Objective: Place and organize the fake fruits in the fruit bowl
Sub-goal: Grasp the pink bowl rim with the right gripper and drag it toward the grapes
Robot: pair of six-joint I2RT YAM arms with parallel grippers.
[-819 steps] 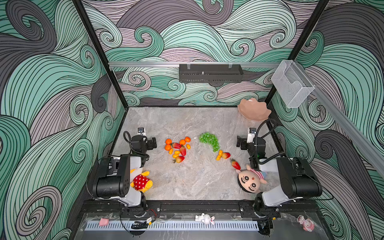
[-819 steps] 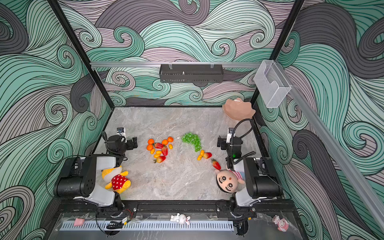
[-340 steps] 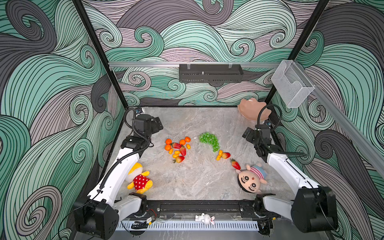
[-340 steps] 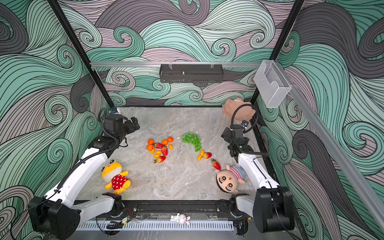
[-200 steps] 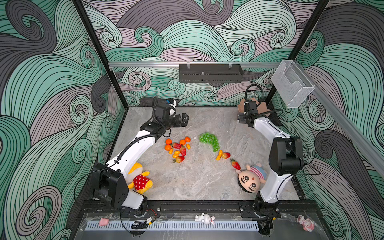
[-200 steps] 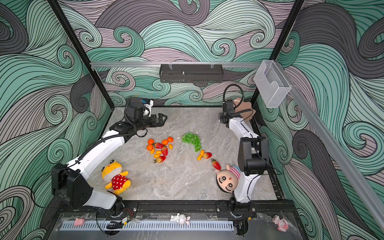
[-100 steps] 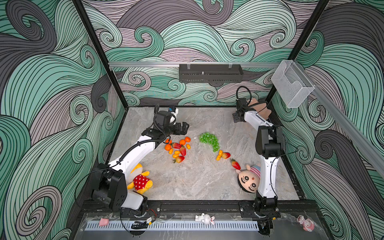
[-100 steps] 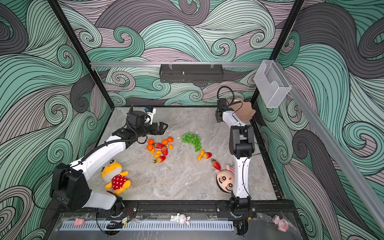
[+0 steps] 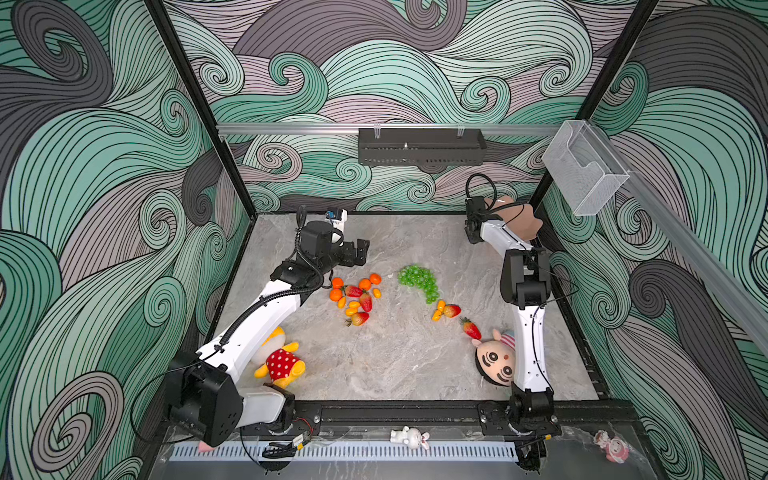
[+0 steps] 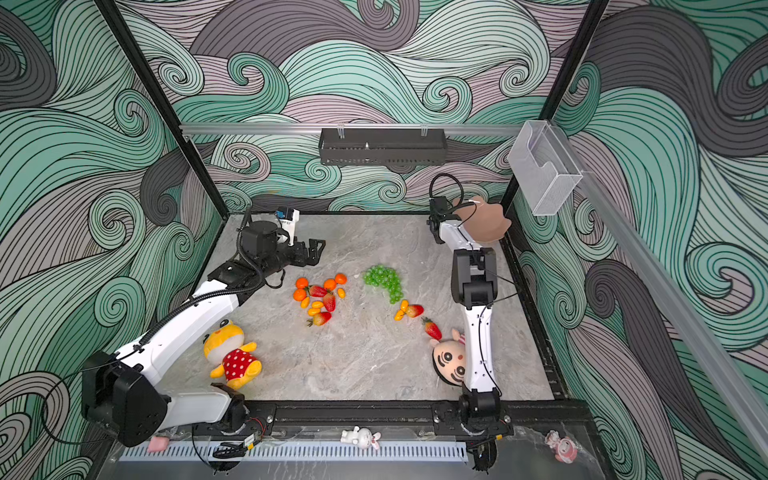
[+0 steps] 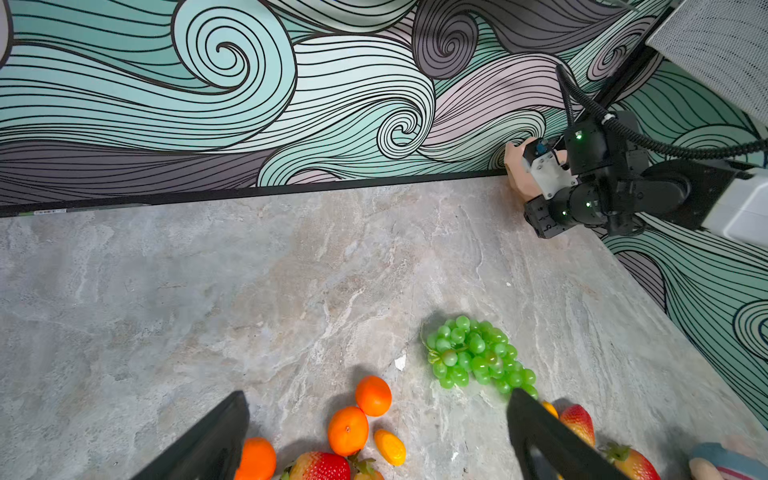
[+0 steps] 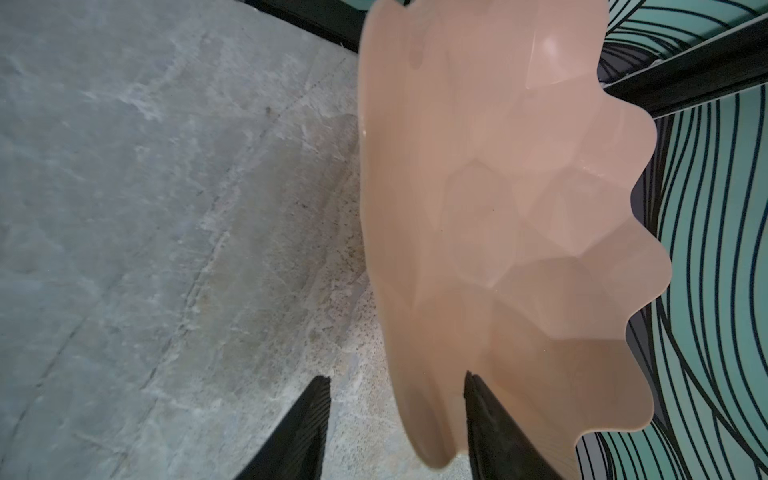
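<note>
Plush toy point(image 9: 279, 362) on the near left, yellow in a red outfit with white polka dots, lying on the marble table point(image 9: 395, 370). Further in, the left gripper point(image 9: 360, 252) hangs just beyond the left-hand fruit cluster, fingers spread wide, nothing between them. Just on its near side: tangerines point(image 9: 365, 284), strawberries point(image 9: 365, 301) and kumquats point(image 9: 353, 306), packed close together. Centre stage, the green grape bunch point(image 9: 417, 280) lies on its own, with two small kumquats and a strawberry just near-right of its tail. One more strawberry sits right beside the round-faced doll point(image 9: 494, 368), near right. And over in the far right corner, the pink fruit bowl point(image 12: 498, 187). The right gripper point(image 12: 395, 376) has one finger inside the rim and one outside, with table showing between the outer finger and the bowl: not clamped.
</note>
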